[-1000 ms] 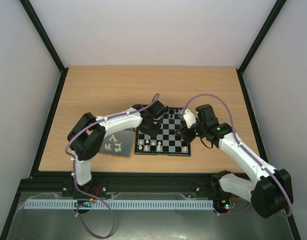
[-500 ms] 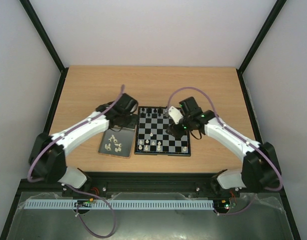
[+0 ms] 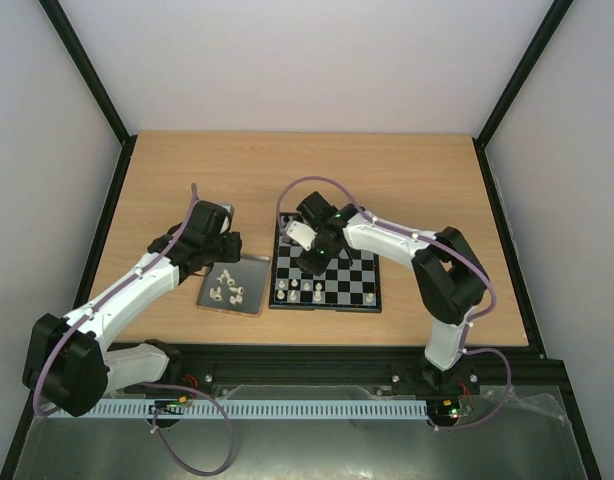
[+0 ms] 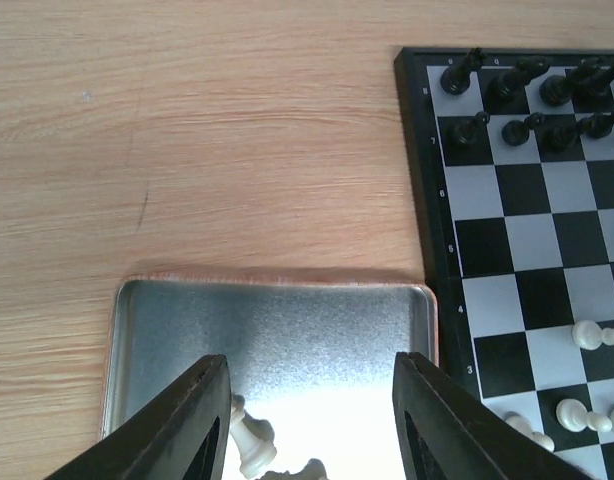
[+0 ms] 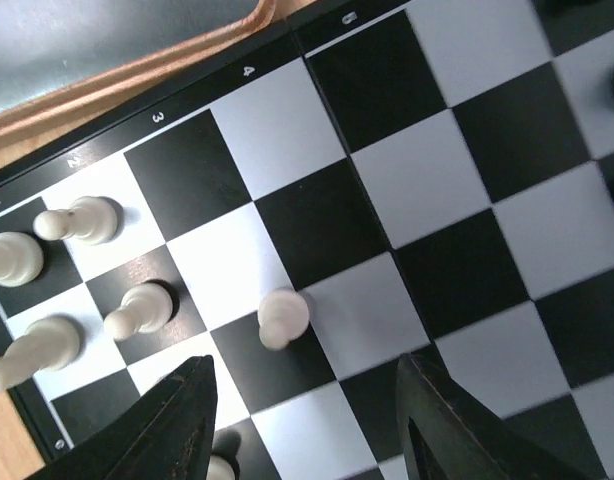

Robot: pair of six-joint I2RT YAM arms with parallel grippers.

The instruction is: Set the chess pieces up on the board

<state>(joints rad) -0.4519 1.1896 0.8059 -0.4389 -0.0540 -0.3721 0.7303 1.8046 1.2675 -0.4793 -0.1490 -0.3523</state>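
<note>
Plainly the left gripper (image 4: pixel 312 420) gapes empty over the tray (image 4: pixel 277 310) — the right gripper (image 5: pixel 302 430), likewise parted, seemingly holds nothing above the board (image 5: pixel 427 170) and its pawn (image 5: pixel 284 318).

**Wood, metal & plastic: finishes as they look**

Table (image 4: pixel 237 150): pale wood-grain top, smooth, matt, w/ a thin dark mark at left of the left wrist view. Tray (image 4: pixel 287 330), bottom centre of that view: brushed grey metal w/ a satin sheen, bright glare toward its lower edge, coppery-tan rim. Board (image 5: pixel 427 180): smooth hard surface, black & light-grey sqs, low sheen, black rim. White pcs (image 5: pixel 284 318): cream plastic, slight gloss. Black pcs (image 4: pixel 507 90), upper right of the left wrist view: shiny black plastic. L fingers (image 4: pixel 187 430): black plastic, matt, faintly grainy. Arm shells (image 3: pixel 137 285): white plastic, smooth, glossy. Walls (image 3: pixel 307 60), top of the overhead view: plain matt white.
</note>
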